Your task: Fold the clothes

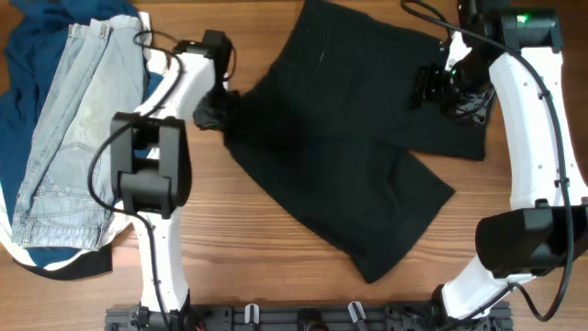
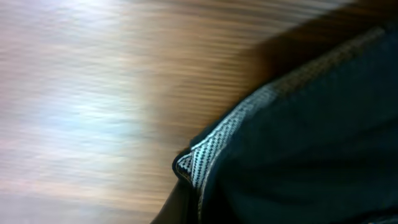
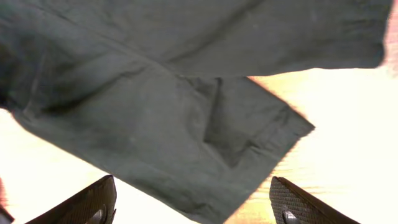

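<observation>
The wooden table (image 1: 276, 276) filled my overhead view. The black shorts (image 1: 349, 138) lay spread flat from centre toward 1 o'clock, with one leg reaching toward 5. The light-blue jeans (image 1: 64, 138) sat at 9 o'clock over the dark blue garment (image 1: 23, 46). My left gripper (image 1: 216, 110) was clamped on the shorts' edge at 10 o'clock. My right gripper (image 1: 432, 87), jaws wide apart, hovered over the shorts at 2 o'clock.

White arms (image 1: 528, 119), black joints (image 1: 152, 175)
</observation>
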Controlling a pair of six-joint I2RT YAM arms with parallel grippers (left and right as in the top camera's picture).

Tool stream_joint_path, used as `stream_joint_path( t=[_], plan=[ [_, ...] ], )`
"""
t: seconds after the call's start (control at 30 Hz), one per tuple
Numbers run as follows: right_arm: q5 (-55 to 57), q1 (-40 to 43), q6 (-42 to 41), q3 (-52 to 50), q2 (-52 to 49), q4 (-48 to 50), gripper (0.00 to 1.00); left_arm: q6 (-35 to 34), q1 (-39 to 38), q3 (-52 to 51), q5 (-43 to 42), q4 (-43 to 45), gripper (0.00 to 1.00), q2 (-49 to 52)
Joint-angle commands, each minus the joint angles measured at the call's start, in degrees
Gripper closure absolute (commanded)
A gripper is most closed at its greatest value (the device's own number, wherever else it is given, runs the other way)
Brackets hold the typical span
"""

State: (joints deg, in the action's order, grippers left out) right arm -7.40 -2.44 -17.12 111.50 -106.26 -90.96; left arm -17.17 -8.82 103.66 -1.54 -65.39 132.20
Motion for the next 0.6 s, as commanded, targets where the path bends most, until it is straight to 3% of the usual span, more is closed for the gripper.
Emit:
stream_joint_path(
  t=[0.0, 0.17, 0.43, 0.57],
  plan=[
    [0.76, -2.34, -1.49, -4.81, 1.49, 0.24, 0.21, -6.25, 7.41, -1.44, 2.40, -1.73, 0.96, -0.57],
    [1.44, -9.75, -7.23, -15.85, 3.69, 3.82, 0.25, -6.23, 7.89, -1.44, 1.36, -1.70, 0.96, -0.85],
    [1.44, -23.80, -20.35, -43.47, 17.90, 21.20, 0.22, -6.23, 6.29, -1.44, 1.36, 0.04, 0.96, -0.85],
    [-4.98, -24.50, -19.37, -53.57, 18.25, 26.12, 0.21, -6.21, 6.32, -1.44, 1.38, -0.02, 0.96, -0.85]
  ],
)
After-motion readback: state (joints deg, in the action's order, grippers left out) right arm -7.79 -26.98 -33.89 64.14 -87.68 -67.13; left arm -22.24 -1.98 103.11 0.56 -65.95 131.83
